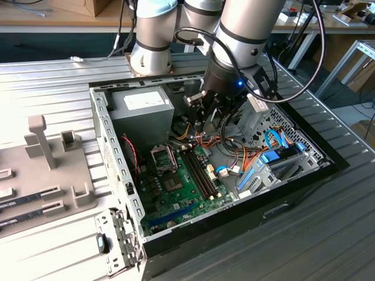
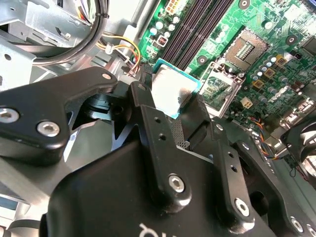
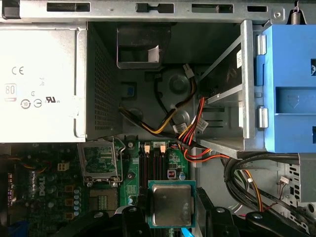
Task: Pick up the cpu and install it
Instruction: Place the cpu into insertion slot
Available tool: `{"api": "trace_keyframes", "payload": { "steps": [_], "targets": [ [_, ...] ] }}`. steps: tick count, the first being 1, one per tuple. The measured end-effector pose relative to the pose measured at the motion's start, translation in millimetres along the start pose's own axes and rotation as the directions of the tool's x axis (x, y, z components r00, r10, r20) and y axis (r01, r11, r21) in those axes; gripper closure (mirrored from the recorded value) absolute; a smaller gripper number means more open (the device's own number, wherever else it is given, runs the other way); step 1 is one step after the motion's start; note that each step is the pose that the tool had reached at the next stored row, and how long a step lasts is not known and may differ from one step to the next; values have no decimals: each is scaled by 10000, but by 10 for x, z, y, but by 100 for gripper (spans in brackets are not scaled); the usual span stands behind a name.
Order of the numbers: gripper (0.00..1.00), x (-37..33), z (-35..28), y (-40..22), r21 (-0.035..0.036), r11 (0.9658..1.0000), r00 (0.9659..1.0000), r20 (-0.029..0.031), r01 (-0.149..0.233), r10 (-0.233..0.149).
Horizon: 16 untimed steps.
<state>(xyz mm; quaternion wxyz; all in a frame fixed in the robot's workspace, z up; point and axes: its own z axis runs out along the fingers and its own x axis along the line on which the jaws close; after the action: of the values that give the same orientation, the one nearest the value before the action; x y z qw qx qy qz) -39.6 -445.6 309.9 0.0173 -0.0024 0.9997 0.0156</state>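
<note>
Clamping the small flat square cpu (image 3: 171,205), silvery metal top with a thin green rim, between its black fingers (image 2: 148,118), the black gripper (image 1: 202,124) hangs inside the open grey metal computer case (image 1: 102,140). The cpu is held flat, clear of the green motherboard (image 1: 176,199) beneath, near the end of the long dark memory slots (image 3: 154,158). The empty square metal-framed socket (image 3: 100,157) lies to one side, apart from the chip. A grey box-shaped power supply (image 1: 140,108) occupies a case corner. The case rests on a ribbed grey metal counter (image 1: 53,88).
</note>
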Motion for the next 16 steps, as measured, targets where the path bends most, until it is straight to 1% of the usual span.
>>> {"api": "trace_keyframes", "payload": {
  "steps": [7,16],
  "targets": [
    [53,27,-1,-6,0,10000,10000,0,1,-1],
    [53,29,0,-8,-1,10000,10000,0,0,0]
  ]
}}
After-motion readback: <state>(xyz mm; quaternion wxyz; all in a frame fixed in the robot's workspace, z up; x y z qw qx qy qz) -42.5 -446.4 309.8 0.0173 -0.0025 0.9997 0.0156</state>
